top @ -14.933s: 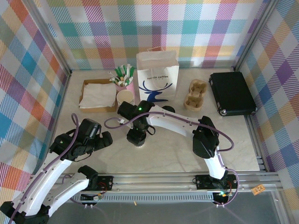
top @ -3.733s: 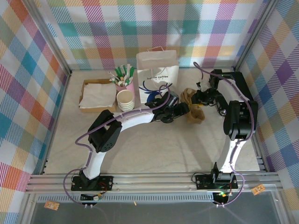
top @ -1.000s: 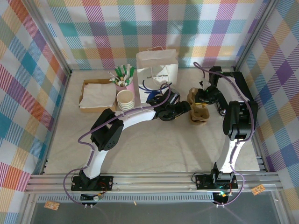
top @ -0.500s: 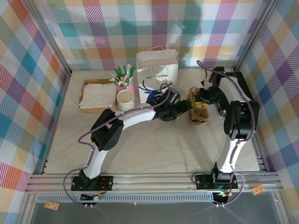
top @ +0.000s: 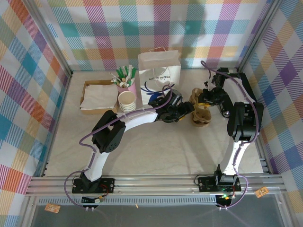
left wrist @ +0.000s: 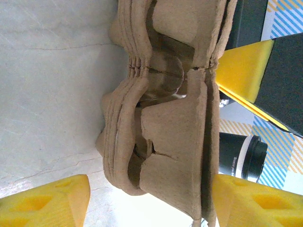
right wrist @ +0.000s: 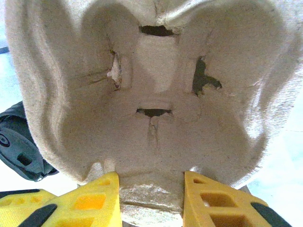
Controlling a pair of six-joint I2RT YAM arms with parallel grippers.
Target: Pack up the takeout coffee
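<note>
The takeout coffee is in my view. A stack of brown pulp cup carriers (top: 201, 112) stands right of centre on the table. My left gripper (top: 187, 111) is open, its yellow fingers (left wrist: 47, 203) straddling the stack (left wrist: 120, 118) with a gap on the table side. In the left wrist view the top carrier (left wrist: 175, 142) is tilted away from the nested ones. My right gripper (top: 205, 98) is shut on that top carrier's rim. The right wrist view looks into the carrier's hollow (right wrist: 156, 85), with the rim pinched in the right gripper (right wrist: 151, 203).
A white paper bag (top: 159, 78) stands at the back, with a dark round shape (top: 154, 100) at its foot, half under my left arm. Left of it are stacked paper cups (top: 127, 100), a pink holder of sticks (top: 125, 80) and a napkin box (top: 99, 96). A black case (top: 235, 94) lies right.
Both arms have moved a long way. Both grippers have come to the carrier stack, and the right arm has swung far to the right.
</note>
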